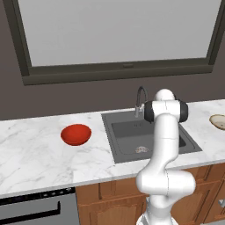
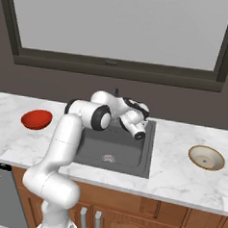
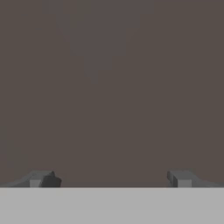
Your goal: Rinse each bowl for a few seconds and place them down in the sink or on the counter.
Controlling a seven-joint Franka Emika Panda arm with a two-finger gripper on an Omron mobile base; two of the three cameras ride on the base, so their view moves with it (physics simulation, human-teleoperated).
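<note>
A glossy red bowl (image 1: 76,134) (image 2: 37,119) rests on the white marble counter (image 1: 35,154) (image 2: 179,178) left of the sink (image 1: 127,137) (image 2: 127,153). A shallow beige bowl (image 1: 218,121) (image 2: 206,157) with a brownish rim lies on the counter right of the sink. My arm is folded over the back of the basin, by the dark faucet (image 1: 140,100), well apart from both bowls. My gripper (image 3: 111,179) faces the plain brown wall, open wide, with nothing between its fingertips (image 3: 43,179).
A large window with a dark frame (image 1: 118,70) (image 2: 114,67) runs above the counter. Wooden cabinets (image 2: 128,218) sit below it. A dark appliance front (image 1: 30,211) is at the lower left. A round metal drain (image 2: 108,158) lies in the basin floor.
</note>
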